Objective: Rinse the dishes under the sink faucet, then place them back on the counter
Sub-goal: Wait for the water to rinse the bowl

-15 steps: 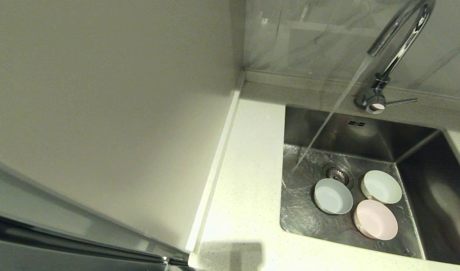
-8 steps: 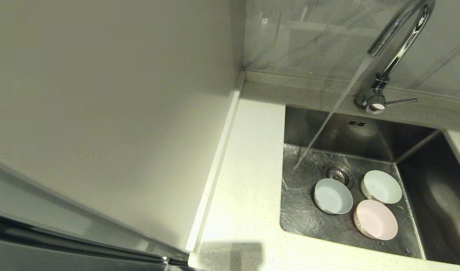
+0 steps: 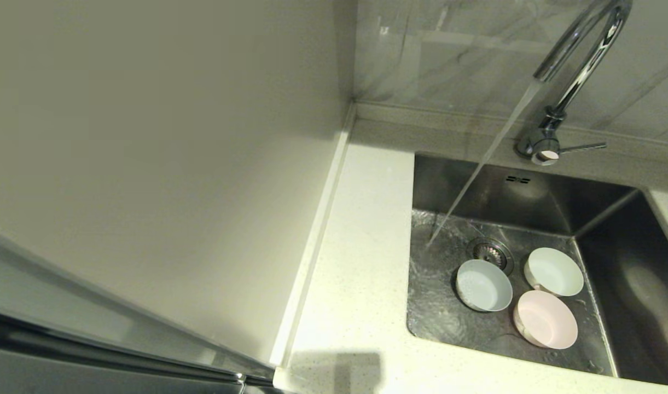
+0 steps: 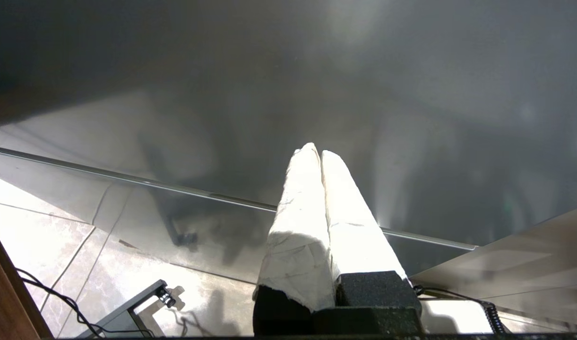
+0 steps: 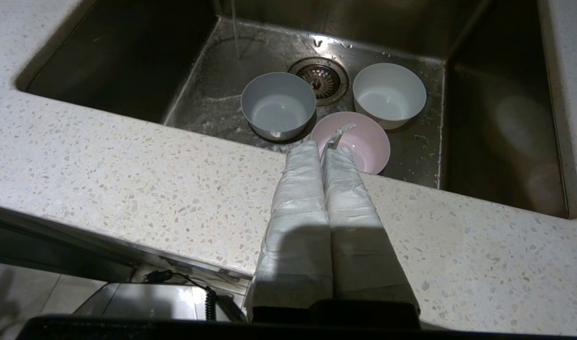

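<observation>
Three bowls sit on the floor of the steel sink (image 3: 530, 205): a pale blue bowl (image 3: 483, 284) (image 5: 278, 105) beside the drain strainer (image 3: 491, 253), a whitish-green bowl (image 3: 553, 271) (image 5: 389, 95) and a pale pink bowl (image 3: 545, 319) (image 5: 359, 140). The chrome faucet (image 3: 577, 71) pours a stream of water onto the sink floor left of the blue bowl. My right gripper (image 5: 322, 147) is shut and empty, over the counter's front strip (image 5: 127, 165), short of the pink bowl. My left gripper (image 4: 316, 152) is shut, low beside a grey cabinet face. Neither arm shows in the head view.
The off-white counter (image 3: 355, 262) runs left of the sink, bounded by a beige wall panel (image 3: 147, 164). The faucet's side lever (image 3: 582, 146) points right. A marbled backsplash (image 3: 465, 49) stands behind the sink.
</observation>
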Robot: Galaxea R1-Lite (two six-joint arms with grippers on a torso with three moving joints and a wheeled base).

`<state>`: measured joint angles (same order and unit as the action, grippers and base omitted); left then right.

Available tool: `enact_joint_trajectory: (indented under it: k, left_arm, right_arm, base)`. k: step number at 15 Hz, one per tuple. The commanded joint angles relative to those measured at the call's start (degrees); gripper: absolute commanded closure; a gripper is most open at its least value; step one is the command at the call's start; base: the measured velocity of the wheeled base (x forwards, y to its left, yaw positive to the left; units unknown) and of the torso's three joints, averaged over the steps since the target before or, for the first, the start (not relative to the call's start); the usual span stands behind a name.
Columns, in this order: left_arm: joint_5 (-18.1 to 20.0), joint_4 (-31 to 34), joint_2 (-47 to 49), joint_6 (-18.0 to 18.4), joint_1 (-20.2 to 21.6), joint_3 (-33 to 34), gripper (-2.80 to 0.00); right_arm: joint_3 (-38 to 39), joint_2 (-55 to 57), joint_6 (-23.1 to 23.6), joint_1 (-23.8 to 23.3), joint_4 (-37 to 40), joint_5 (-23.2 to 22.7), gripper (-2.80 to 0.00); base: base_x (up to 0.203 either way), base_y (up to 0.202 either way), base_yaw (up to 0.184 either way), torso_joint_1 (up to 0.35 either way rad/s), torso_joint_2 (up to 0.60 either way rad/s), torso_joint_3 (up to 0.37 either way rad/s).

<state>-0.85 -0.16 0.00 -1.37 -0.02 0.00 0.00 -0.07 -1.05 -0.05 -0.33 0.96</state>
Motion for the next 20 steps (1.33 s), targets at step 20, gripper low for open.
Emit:
enact_joint_trajectory:
  k: [20]
  left_arm:
    - [-0.03,-0.02,-0.18,-0.03,0.02,0.00,0.00]
  right_arm:
    - [0.00,0.07,-1.70,0.05,-0.10,0.25,0.00]
  base:
    - [0.000,0.000,0.000,0.000,0.00,0.000]
